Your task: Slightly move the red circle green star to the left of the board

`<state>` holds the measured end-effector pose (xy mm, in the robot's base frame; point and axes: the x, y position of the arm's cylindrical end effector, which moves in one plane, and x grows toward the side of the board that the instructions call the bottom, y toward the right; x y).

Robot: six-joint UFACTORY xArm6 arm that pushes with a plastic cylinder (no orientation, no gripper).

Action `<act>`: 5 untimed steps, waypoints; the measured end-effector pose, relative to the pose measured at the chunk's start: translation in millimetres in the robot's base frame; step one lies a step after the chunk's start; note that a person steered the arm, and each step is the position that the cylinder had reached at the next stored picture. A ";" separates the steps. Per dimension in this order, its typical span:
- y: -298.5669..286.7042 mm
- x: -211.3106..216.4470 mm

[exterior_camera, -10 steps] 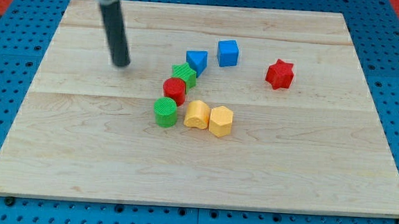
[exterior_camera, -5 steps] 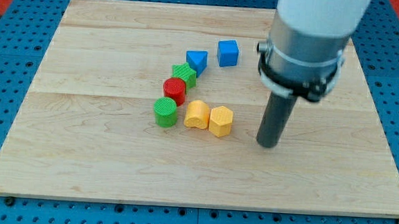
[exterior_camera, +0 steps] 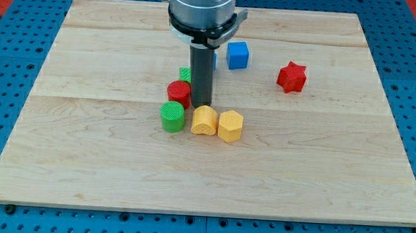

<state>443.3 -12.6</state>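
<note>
Nearest the view's bottom, on the pale wooden board (exterior_camera: 82, 166), a short row of three blocks runs left to right: a green ribbed cylinder (exterior_camera: 172, 117), a yellow heart-like block (exterior_camera: 205, 121) and a yellow hexagonal block (exterior_camera: 230, 126), the two yellow ones touching. Just above the yellow heart, my tip (exterior_camera: 200, 105) stands on the board, right beside the red circle (exterior_camera: 179, 93) on its right-hand side; whether they touch cannot be told. There are no jaws to spread or press: the arm ends in a plain dark rod. Behind the red circle, only a sliver of the green star (exterior_camera: 185, 74) shows at the rod's left edge. A thin strip of a blue block (exterior_camera: 213, 60), shape hidden, peeks out on the rod's right. Farther up sits a blue cube (exterior_camera: 237, 55), and well to the right a red star (exterior_camera: 291, 77). Blue pegboard (exterior_camera: 7, 82) surrounds the board.
</note>
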 end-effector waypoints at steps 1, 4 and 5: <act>8.8 -10.2; -14.4 -41.4; -7.9 -44.3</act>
